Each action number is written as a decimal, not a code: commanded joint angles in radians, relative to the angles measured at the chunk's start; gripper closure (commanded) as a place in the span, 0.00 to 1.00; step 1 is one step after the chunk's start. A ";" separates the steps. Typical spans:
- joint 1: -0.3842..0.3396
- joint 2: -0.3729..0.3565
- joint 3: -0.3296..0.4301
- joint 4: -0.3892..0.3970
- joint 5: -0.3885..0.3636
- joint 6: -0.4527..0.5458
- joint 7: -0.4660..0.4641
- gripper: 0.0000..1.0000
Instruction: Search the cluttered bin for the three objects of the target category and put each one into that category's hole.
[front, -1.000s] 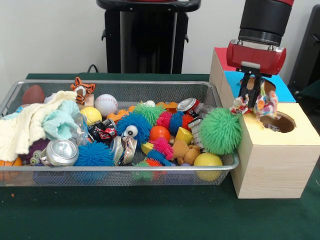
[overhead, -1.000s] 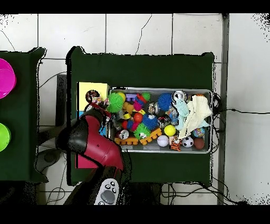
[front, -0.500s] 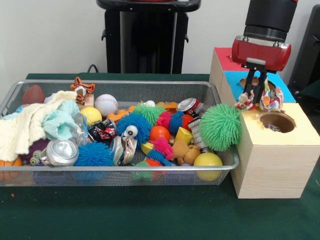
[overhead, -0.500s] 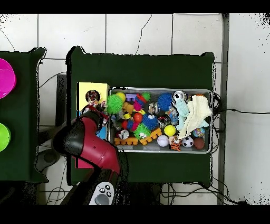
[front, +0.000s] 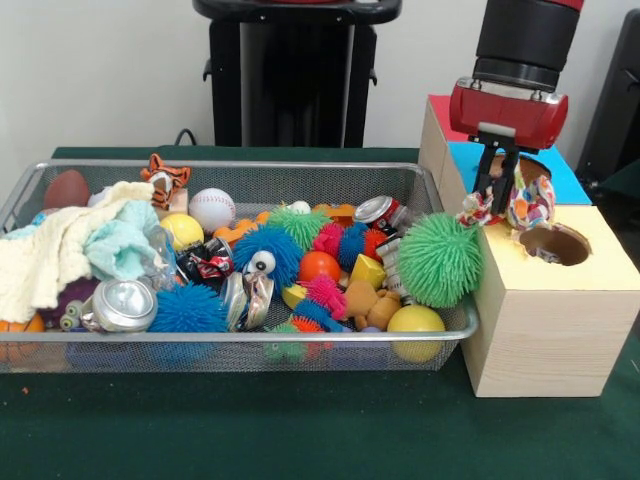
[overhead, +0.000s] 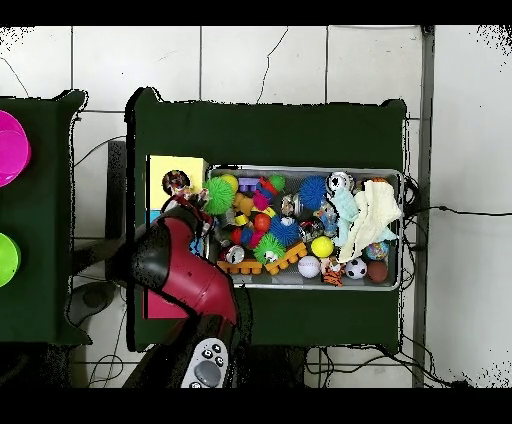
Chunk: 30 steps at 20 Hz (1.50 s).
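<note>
A small multicoloured toy (front: 522, 203) is clamped between the fingers of the gripper (front: 503, 205), held above the box (front: 545, 330) between the yellow hole (front: 555, 243) and the blue section's hole behind it. The step in hand is judged to be the drop. It is best done with the toy centred over the right hole before the fingers are parted, since its loose ends could catch on a rim. Which hole is meant cannot be told.

Nearest in the bin (front: 230, 350) a yellow ball (front: 415, 320) and crushed cans (front: 122, 305) are seen; a green spiky ball (front: 441, 260) is propped on the rim beside the box. Further back a cloth (front: 60, 250), a baseball (front: 211, 208) and a toy tiger (front: 165, 175) are found.
</note>
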 joint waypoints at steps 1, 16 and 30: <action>-0.026 0.039 0.123 -0.044 0.026 -0.029 0.284 1.00; 0.019 0.069 0.064 -0.077 0.060 0.001 0.265 0.00; 0.043 0.053 0.027 -0.094 0.083 -0.003 0.272 0.00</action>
